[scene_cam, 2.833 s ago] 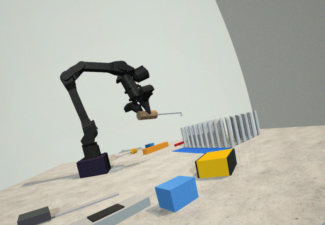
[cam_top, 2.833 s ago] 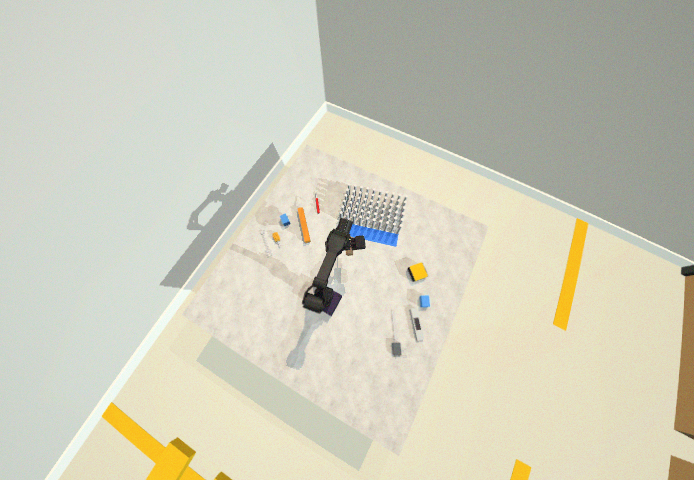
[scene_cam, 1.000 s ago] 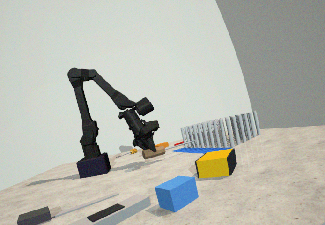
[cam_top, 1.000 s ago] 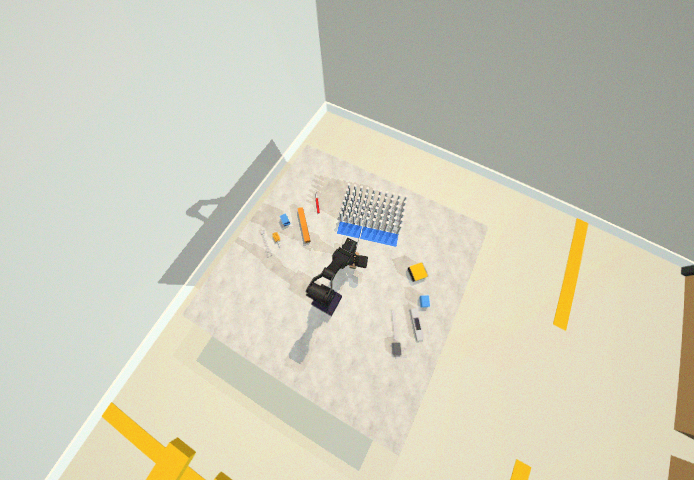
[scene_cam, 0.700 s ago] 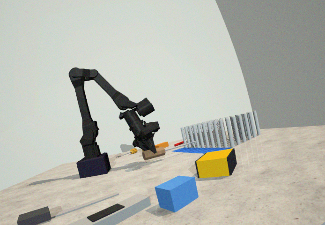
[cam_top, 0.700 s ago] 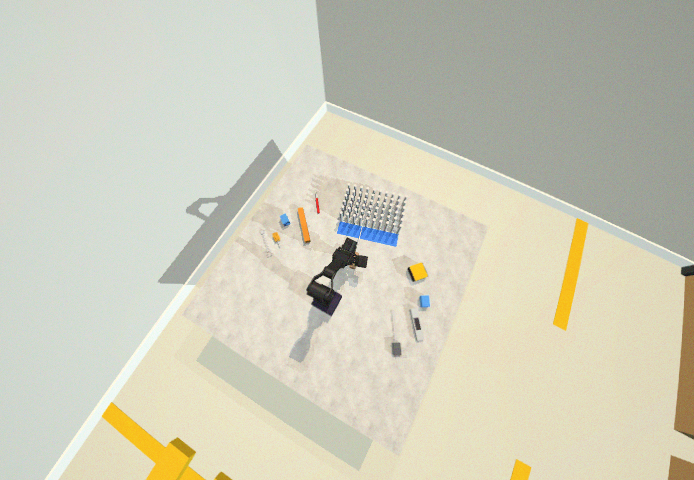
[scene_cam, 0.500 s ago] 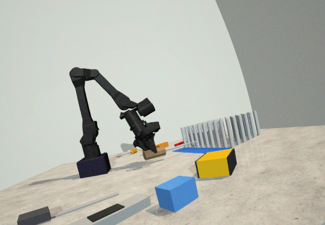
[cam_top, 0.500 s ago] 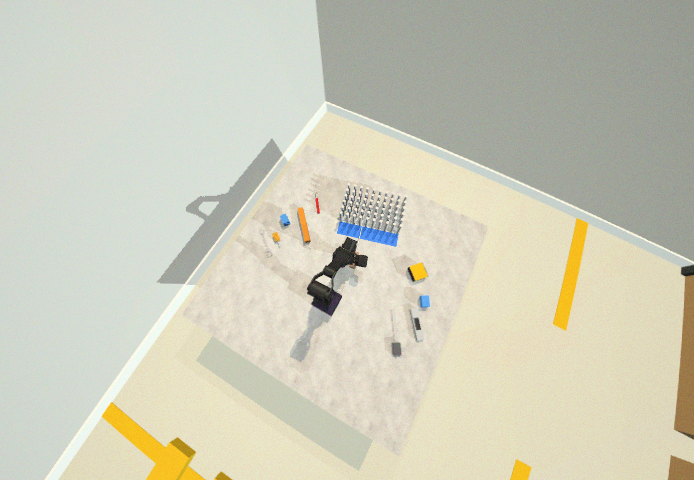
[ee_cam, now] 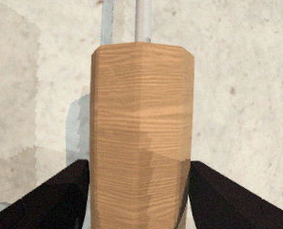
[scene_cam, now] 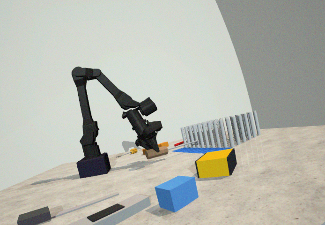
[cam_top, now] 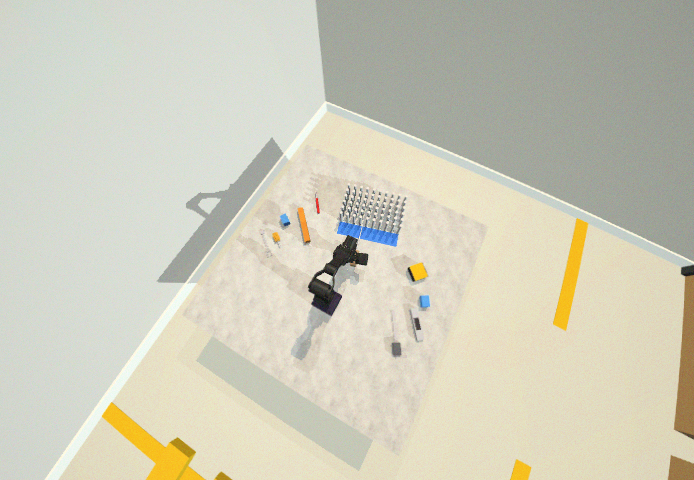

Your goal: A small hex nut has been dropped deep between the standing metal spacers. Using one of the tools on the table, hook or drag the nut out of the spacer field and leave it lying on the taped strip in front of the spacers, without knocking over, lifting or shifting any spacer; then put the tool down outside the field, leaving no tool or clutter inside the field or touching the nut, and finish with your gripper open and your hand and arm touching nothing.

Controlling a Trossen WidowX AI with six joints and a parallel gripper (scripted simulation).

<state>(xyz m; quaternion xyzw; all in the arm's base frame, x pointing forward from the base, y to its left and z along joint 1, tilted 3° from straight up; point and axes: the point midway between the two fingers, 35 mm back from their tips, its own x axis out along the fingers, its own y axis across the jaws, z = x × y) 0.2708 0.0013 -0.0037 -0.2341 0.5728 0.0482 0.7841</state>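
My gripper (scene_cam: 155, 150) (ee_cam: 138, 171) is shut on the wooden handle (scene_cam: 163, 151) (ee_cam: 141, 95) of a tool, low over the table in front of the spacer field. The tool's thin metal rod (scene_cam: 179, 146) (ee_cam: 143, 21) points forward across the blue taped strip (cam_top: 382, 237) (scene_cam: 203, 151). In the exterior view, its tip appears at the front row of metal spacers (cam_top: 373, 210) (scene_cam: 208, 135); whether it is between spacers or touching one I cannot tell. The spacers stand upright in rows. The hex nut cannot be made out in any view.
Left of the field lie a red tool (cam_top: 317, 204) (scene_cam: 179, 143), an orange bar (cam_top: 303, 225), a blue block (cam_top: 284, 219) and a small orange-handled tool (cam_top: 276, 237). To the right are a yellow block (cam_top: 417, 271) (scene_cam: 213, 165), another blue block (cam_top: 424, 301) and a dark-handled tool (cam_top: 396, 349).
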